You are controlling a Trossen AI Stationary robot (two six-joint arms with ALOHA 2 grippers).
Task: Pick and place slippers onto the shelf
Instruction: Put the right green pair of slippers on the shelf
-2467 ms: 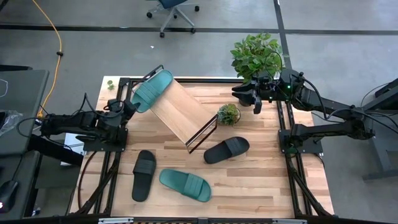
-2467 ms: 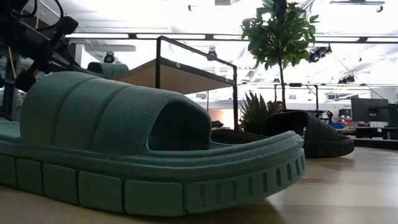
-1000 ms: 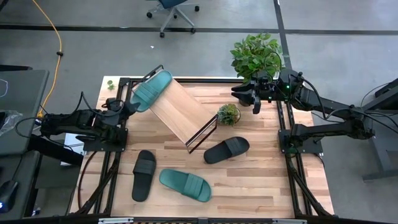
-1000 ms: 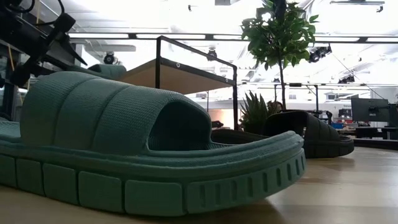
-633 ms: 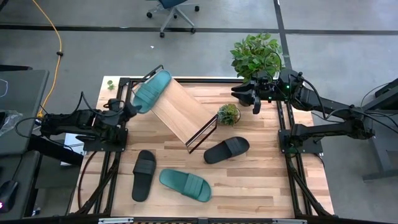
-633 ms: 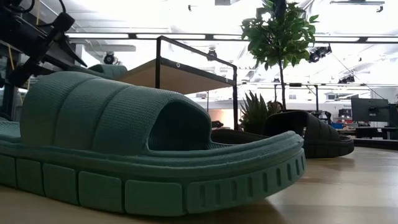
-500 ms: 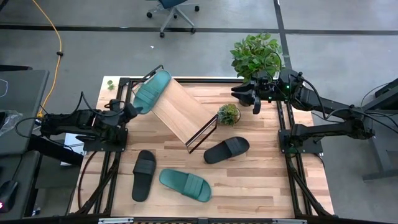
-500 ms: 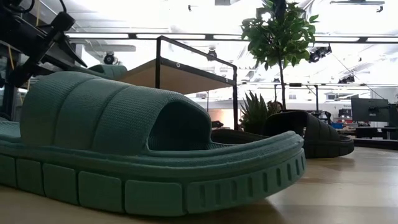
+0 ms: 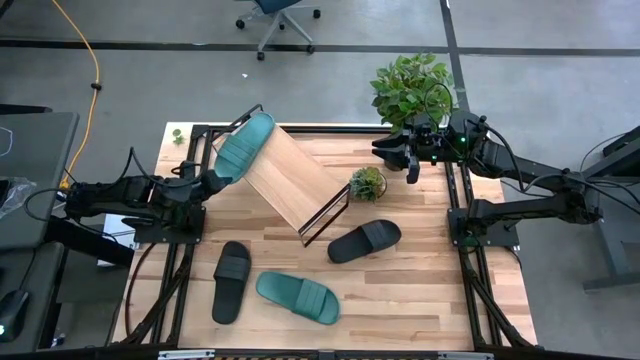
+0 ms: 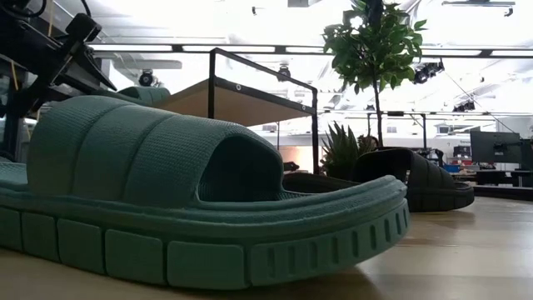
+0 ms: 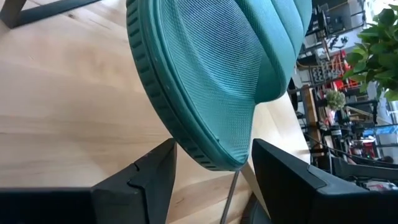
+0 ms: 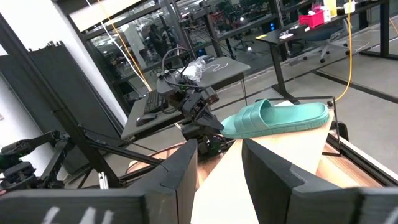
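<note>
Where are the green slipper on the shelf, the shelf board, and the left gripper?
green slipper on the shelf (image 9: 244,147), high view, strap.
shelf board (image 9: 292,180), high view, bare wood.
left gripper (image 9: 213,182), high view, between fingertips, open.

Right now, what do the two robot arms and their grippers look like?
Both arms are dark, slender and jointed, with black cables looping along them. The left gripper has two broad, angular black fingers. The right gripper looks the same, and a small green light glows on its wrist.

Since the earliest picture, the left gripper (image 9: 215,180) has drawn slightly away from the teal slipper (image 9: 244,146) on the shelf (image 9: 292,185), then edged right, closer to the slipper's toe end. Its fingers (image 11: 149,180) stand spread, the toe between them, not gripped.
</note>
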